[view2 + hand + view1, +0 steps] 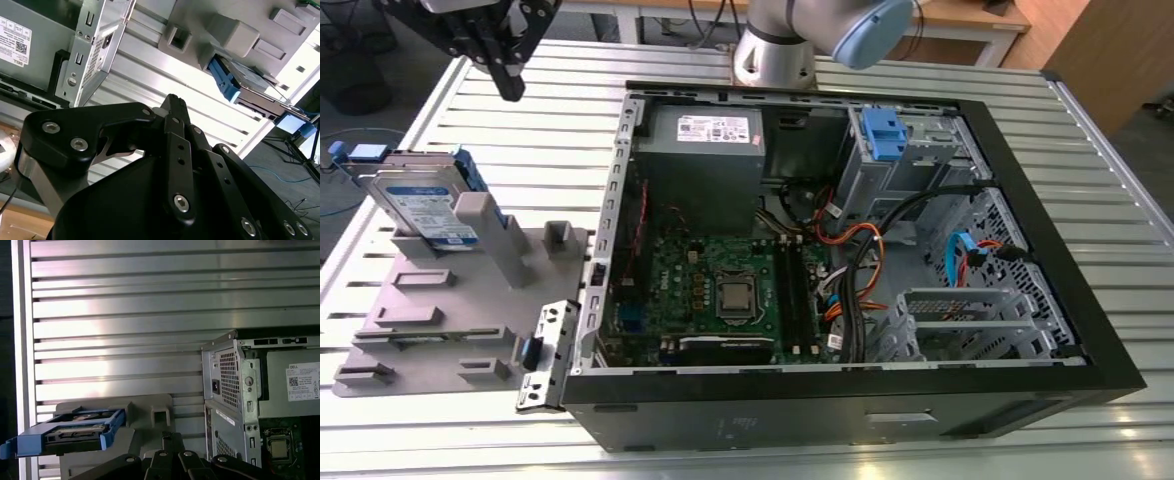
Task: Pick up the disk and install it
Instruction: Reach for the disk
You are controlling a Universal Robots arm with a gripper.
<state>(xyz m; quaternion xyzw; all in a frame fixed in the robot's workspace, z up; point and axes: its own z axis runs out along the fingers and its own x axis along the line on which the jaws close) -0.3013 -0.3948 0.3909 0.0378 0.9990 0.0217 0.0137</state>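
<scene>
Claw [514,90] hangs above the slatted metal desk [560,100] at the exterior view's left, well above the surface. Fingertips meet at a point: clenched, nothing between them. Both wrist views show the same, black finger links converging to one tip [173,102] [172,436].

Disk [416,205] not picked up. It stands tilted on edge in a grey plastic holder fixture [467,290] on the desk, at the exterior view's left of the open computer case [1067,330]. Silver-grey body, white-and-blue label facing out, blue bracket around the edges. Claw is near it but apart, no contact. In the first wrist view the disk [75,430] shows edge-on in its blue frame, seated in the fixture [150,410]; in the second wrist view the blue bracket and grey body [240,80] sit in the fixture [235,35].

Case lies on its side, panel off. Inside:
- Grey power supply [707,150] with a white sticker, at the far end.
- Green motherboard [720,290] with an exposed CPU in its socket.
- Blue latch on a metal cage [881,135], at the far corner toward the exterior view's right.
- Orange and blue cables [854,240], loose near the drive bays.

Robot arm base [781,50] stands behind the case.
</scene>
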